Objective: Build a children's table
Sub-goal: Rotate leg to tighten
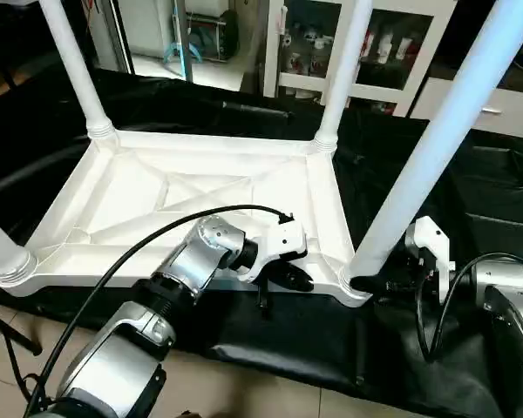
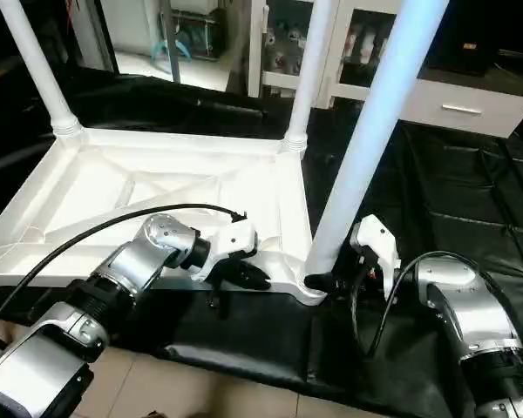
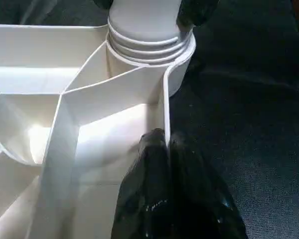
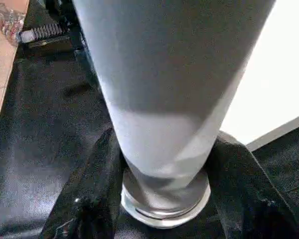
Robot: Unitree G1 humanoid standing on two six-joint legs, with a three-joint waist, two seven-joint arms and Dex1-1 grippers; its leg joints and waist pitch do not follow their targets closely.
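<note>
Two tools (image 1: 289, 277) (image 2: 324, 280), one tabletop (image 1: 200, 205), four legs (image 1: 436, 139)

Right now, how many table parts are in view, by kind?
Tabletop, lying underside up: 1
Legs standing in corner sockets: 4 — far left, far right, near left, near right
Total: 5

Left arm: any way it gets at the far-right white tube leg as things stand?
Probably not. The left tool is shut on the near rim of the white plastic tabletop, and that far-right white tube leg stands across the whole ribbed underside.
</note>
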